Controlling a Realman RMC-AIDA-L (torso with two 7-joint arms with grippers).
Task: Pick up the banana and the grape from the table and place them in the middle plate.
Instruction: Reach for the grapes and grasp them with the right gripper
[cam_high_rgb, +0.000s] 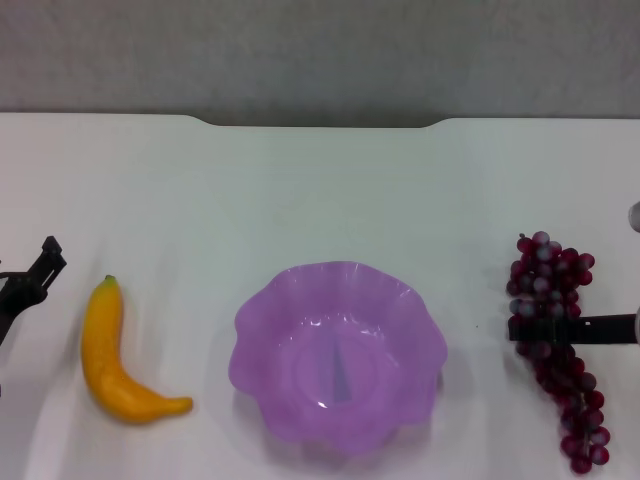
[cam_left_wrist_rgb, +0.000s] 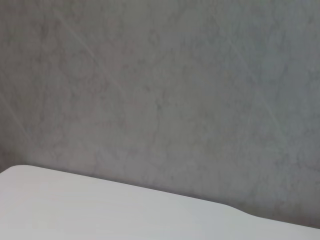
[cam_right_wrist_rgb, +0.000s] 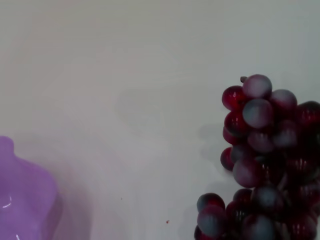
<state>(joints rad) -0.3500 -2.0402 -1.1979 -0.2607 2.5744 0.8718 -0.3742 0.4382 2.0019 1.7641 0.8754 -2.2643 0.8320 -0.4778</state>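
The banana (cam_high_rgb: 115, 355) lies on the white table (cam_high_rgb: 330, 190) to the left of the purple scalloped middle plate (cam_high_rgb: 338, 352), which holds nothing. The grape bunch (cam_high_rgb: 556, 345) lies to the right of the plate. My right gripper (cam_high_rgb: 575, 328) comes in from the right edge, and a black part of it lies across the middle of the bunch. The right wrist view shows the grape (cam_right_wrist_rgb: 265, 160) close up and the plate's rim (cam_right_wrist_rgb: 20, 200). My left gripper (cam_high_rgb: 35, 275) is at the far left edge, just left of the banana and apart from it.
The table's far edge has a shallow notch (cam_high_rgb: 320, 122), with a grey wall behind it. The left wrist view shows only that wall and a strip of the table (cam_left_wrist_rgb: 100, 210).
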